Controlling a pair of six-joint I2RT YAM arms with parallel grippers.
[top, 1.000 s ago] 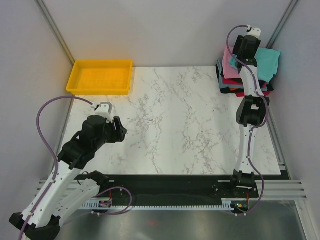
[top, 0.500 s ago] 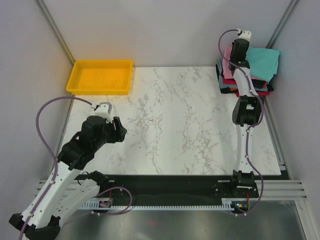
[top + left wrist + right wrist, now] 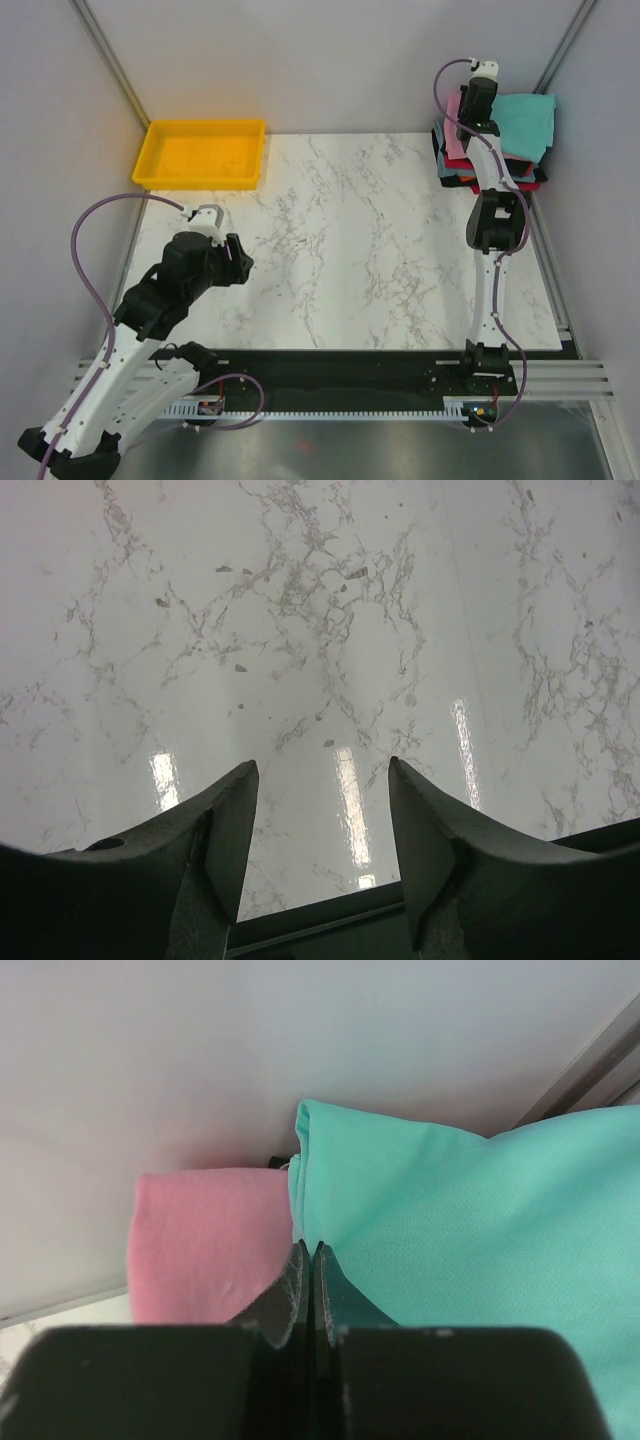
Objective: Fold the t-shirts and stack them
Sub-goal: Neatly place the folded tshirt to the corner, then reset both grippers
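Across marble table [image 3: 350,250], logging shirt stack [image 3: 455,165] at two o'clock, teal shirt [image 3: 528,118] topmost, pink shirt [image 3: 200,1245] beneath. Noting right gripper [image 3: 307,1250] pinching shut at teal shirt's edge, catch on cloth unclear. Noting left gripper [image 3: 321,770] hovering at eight o'clock, fingers apart, holding nothing.

A glossy white table [image 3: 350,250] veined with grey marble pattern sits inside plain pale grey walls [image 3: 330,60]. 2 slanted metal posts [image 3: 110,55] mark the back corners. Overhead light leaves bright streaks [image 3: 350,810] on the tabletop.
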